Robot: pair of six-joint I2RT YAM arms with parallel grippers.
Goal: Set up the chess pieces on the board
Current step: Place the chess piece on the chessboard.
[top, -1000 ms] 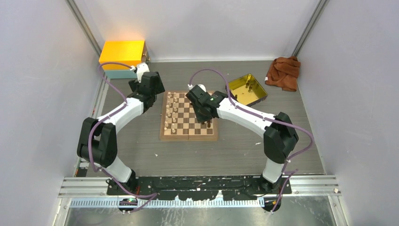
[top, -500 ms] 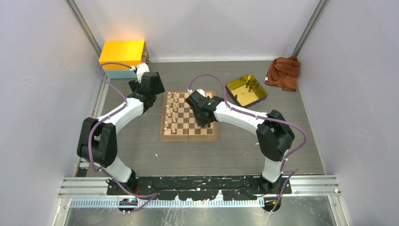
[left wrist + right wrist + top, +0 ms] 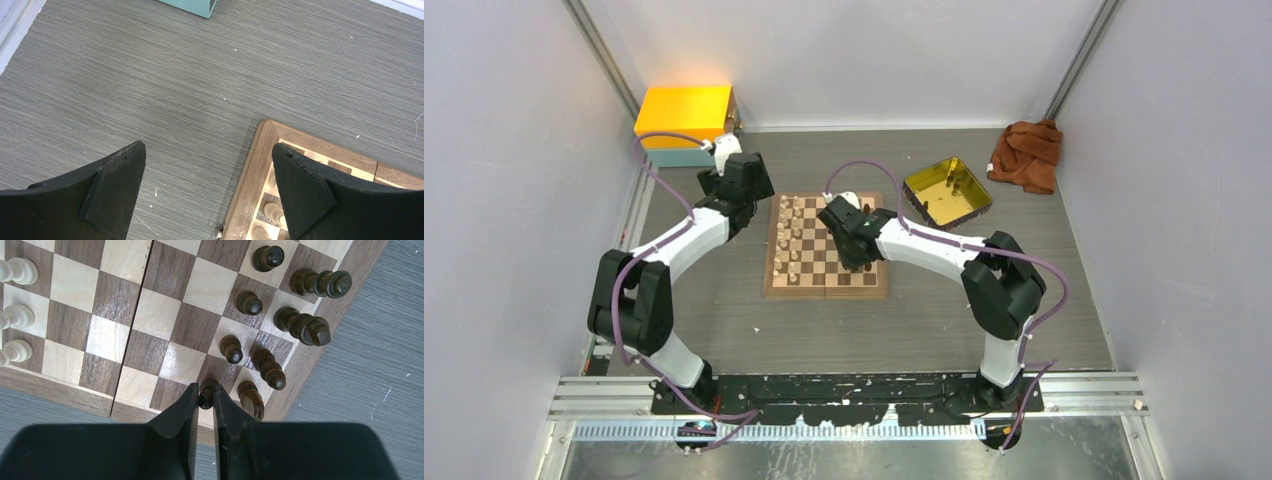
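Note:
The board (image 3: 816, 262) lies mid-table. Pale chess pieces (image 3: 792, 240) fill its left columns, and dark ones (image 3: 250, 303) crowd its right side. My right gripper (image 3: 206, 395) is shut on a dark pawn (image 3: 207, 391), which is upright over a dark square in the second row from the board's near edge, beside a dark knight (image 3: 251, 399). In the top view this gripper (image 3: 861, 262) is low over the board's right side. My left gripper (image 3: 207, 160) is open and empty above bare table, beside the board's far left corner (image 3: 265, 150); the pale pieces (image 3: 272, 210) show under its right finger.
A yellow box (image 3: 684, 113) on a teal base (image 3: 192, 6) stands at the back left. A yellow tray (image 3: 947, 190) sits right of the board, with a brown cloth (image 3: 1026, 153) behind it. Metal rails run along both side walls.
My right gripper has moved down a little over the board's right side, still gripping the dark pawn. The left arm has not moved.

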